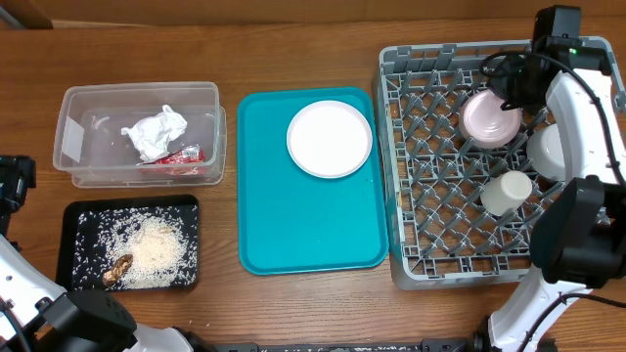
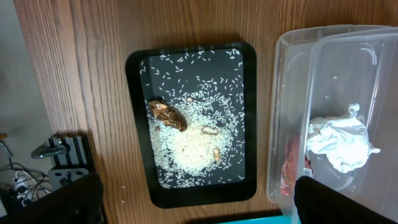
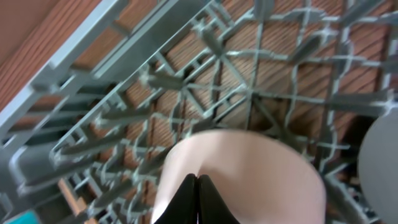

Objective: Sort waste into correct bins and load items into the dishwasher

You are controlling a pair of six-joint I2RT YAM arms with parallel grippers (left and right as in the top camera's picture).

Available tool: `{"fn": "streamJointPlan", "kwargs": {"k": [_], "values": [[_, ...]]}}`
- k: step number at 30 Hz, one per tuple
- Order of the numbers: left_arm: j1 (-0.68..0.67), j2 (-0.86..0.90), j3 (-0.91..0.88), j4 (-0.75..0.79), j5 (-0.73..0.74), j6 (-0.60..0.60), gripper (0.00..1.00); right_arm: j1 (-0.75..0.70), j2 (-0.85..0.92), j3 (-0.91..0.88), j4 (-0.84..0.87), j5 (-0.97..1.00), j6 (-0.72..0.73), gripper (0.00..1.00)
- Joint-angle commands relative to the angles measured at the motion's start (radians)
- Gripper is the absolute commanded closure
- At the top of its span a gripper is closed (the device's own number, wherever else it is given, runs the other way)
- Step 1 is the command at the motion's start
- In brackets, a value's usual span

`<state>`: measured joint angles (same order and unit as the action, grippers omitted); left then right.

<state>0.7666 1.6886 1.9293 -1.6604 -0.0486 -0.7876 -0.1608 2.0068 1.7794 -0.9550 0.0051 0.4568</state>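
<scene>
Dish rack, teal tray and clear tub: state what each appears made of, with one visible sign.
Dish rack: probably moulded grey plastic, matte; one-piece lattice and pegs.
Teal tray: likely plastic, smooth, slight sheen, rounded rim.
Clear tub: transparent plastic; see-through glossy walls.

My left gripper [image 2: 199, 193] faces straight down, its fingers spread wide. My right arm [image 1: 587, 127] stretches forward at the right side, and my right gripper [image 3: 198, 198] is pinched fully together.
</scene>
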Motion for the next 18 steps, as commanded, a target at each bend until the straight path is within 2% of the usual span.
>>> {"fn": "streamJointPlan", "kwargs": {"k": [1, 13, 18], "values": [[0.004, -0.008, 0.013, 0.001, -0.010, -0.021, 0.00, -0.005, 0.030, 0.008, -0.011, 0.072, 0.034, 0.96], [0.005, -0.008, 0.013, 0.000, -0.010, -0.021, 0.00, -0.002, -0.081, 0.010, -0.135, 0.068, 0.034, 0.96], [0.005, -0.008, 0.013, 0.001, -0.010, -0.021, 0.00, -0.002, -0.082, 0.010, -0.206, -0.003, 0.003, 0.96]]}}
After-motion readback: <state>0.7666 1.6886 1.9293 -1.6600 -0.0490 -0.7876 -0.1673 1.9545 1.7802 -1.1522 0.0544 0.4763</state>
